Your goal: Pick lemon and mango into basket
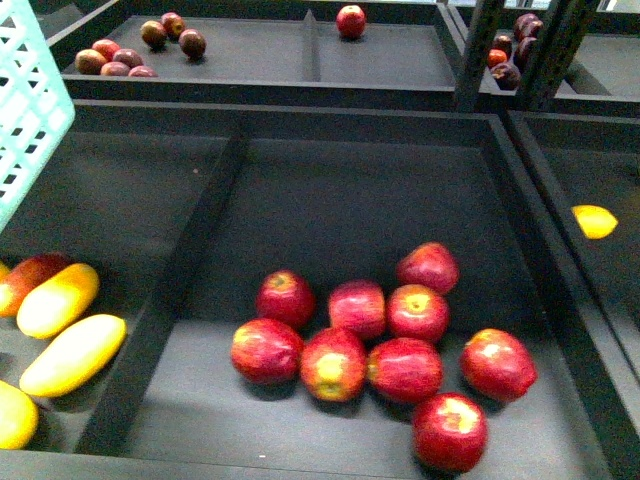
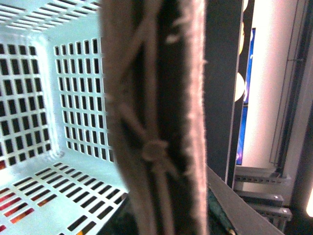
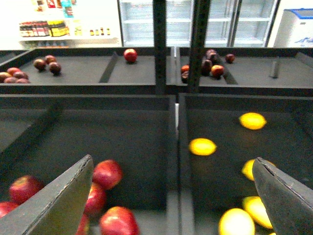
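The teal basket [image 1: 25,100] hangs at the upper left of the front view. In the left wrist view its slotted wall [image 2: 73,98] fills the left, and the brown ribbed handle [image 2: 156,122] crosses close to the camera. My left gripper [image 2: 164,220] is shut on that handle, its fingers mostly hidden. Yellow mangoes [image 1: 73,353] lie in the left bin. One lemon [image 1: 594,220] shows in the right bin. My right gripper [image 3: 172,196] is open and empty above the divider, with lemons [image 3: 202,146] ahead on one side.
Several red apples [image 1: 385,340] fill the middle bin between raised black dividers [image 1: 175,290]. The back shelf holds dark fruits [image 1: 125,55] and one apple [image 1: 351,20]. A black post [image 3: 159,44] stands behind the bins.
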Robot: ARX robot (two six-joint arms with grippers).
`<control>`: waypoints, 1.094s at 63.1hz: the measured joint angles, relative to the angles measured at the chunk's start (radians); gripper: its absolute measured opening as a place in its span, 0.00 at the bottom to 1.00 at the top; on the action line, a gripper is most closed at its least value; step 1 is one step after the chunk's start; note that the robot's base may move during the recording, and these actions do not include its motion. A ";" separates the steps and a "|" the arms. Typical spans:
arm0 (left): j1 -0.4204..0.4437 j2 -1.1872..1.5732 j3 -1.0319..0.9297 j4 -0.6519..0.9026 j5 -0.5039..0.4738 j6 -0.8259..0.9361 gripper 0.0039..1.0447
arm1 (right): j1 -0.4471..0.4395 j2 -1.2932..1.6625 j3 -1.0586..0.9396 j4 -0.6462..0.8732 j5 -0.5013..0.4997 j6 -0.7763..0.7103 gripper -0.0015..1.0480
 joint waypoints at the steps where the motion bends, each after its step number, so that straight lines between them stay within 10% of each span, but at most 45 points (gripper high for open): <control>1: 0.000 0.000 0.001 0.000 -0.003 0.003 0.06 | 0.000 0.000 0.000 0.000 -0.002 0.000 0.92; 25: 0.006 0.002 0.001 -0.002 0.000 0.019 0.06 | 0.000 0.000 0.000 0.000 -0.006 0.000 0.92; 31: -0.010 0.089 0.116 -0.269 0.131 0.248 0.05 | 0.000 0.000 0.000 0.000 -0.005 0.000 0.92; 45: -0.295 0.219 0.138 -0.255 -0.011 0.630 0.05 | 0.000 0.000 0.000 0.000 -0.003 0.000 0.92; 69: -0.676 0.509 0.139 -0.077 -0.133 0.577 0.05 | 0.000 0.000 0.000 0.000 -0.003 0.000 0.92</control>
